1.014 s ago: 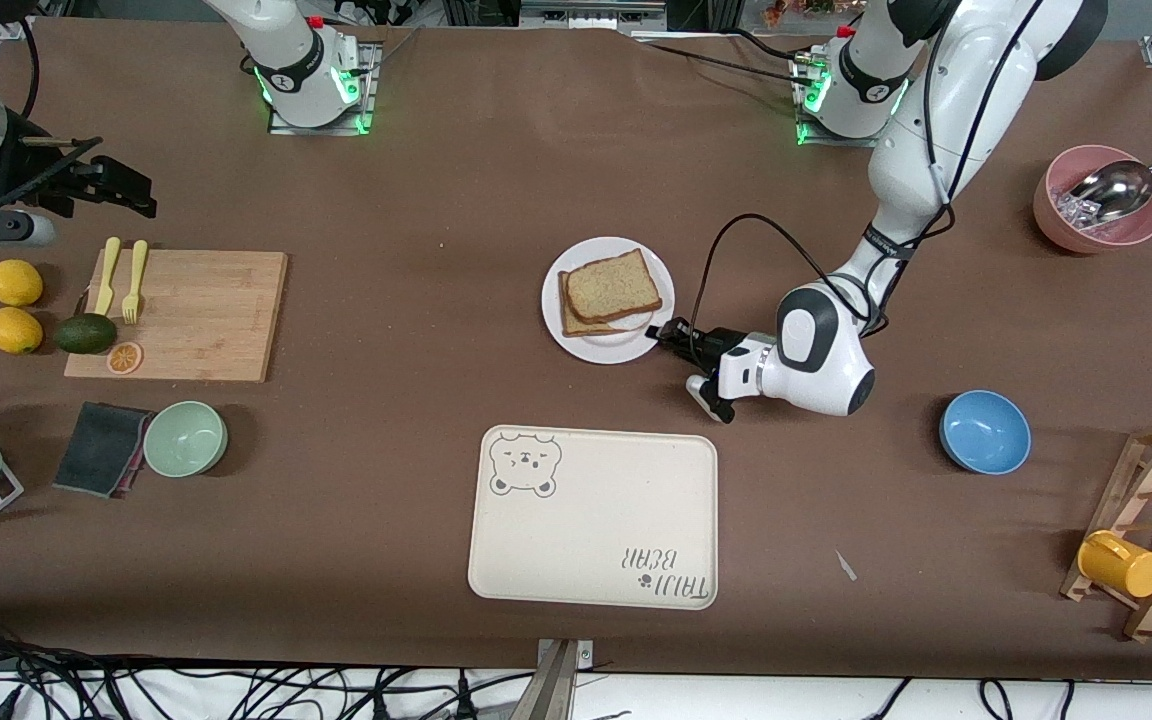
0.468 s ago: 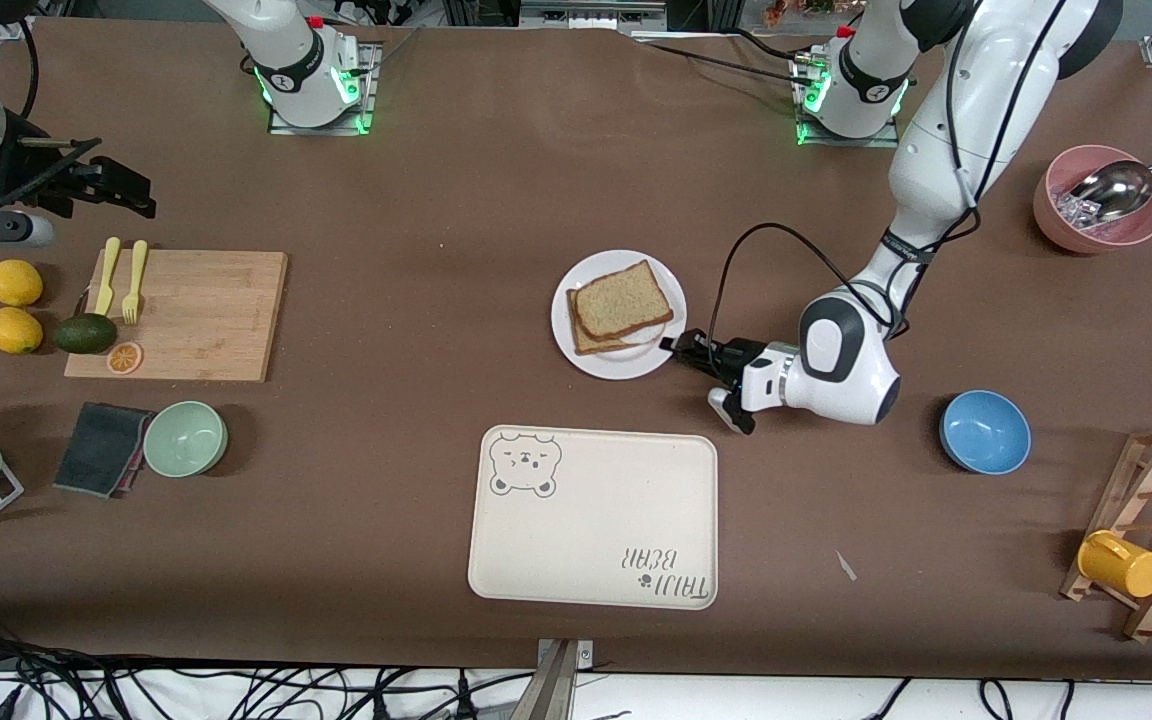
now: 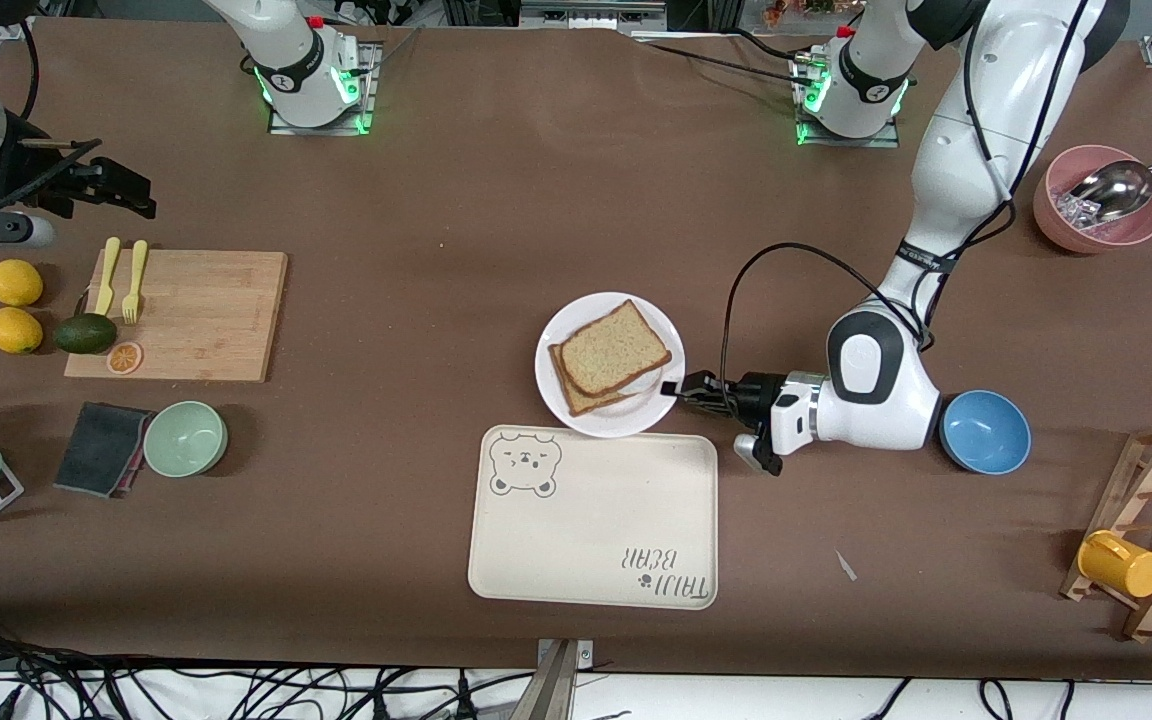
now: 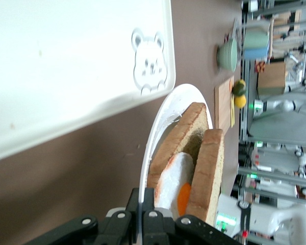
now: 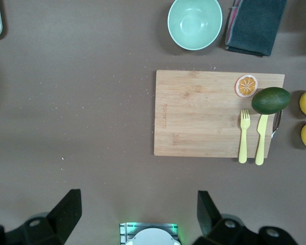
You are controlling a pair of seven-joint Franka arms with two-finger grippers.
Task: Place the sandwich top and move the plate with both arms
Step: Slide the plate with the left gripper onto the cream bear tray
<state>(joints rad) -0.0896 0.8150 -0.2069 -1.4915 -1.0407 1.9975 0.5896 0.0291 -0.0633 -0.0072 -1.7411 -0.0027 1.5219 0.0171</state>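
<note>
Beside the bear tray (image 3: 591, 520), the left claw (image 3: 678, 388) pinches the plate (image 3: 556, 395) rim; the sandwich top (image 3: 614, 346) could slide off. The right claw (image 5: 137, 212) waits open, above the cutting board (image 5: 204, 115).

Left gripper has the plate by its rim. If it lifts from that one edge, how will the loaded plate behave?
The plate looks rigid, so it should not flex, but held by the left gripper at one edge it will likely sag away. The sandwich top sits askew and unattached, so it may slide. Keeping it low seems safer.

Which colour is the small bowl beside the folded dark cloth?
The small round bowl is pale mint green, shown best in the right wrist view.
</note>
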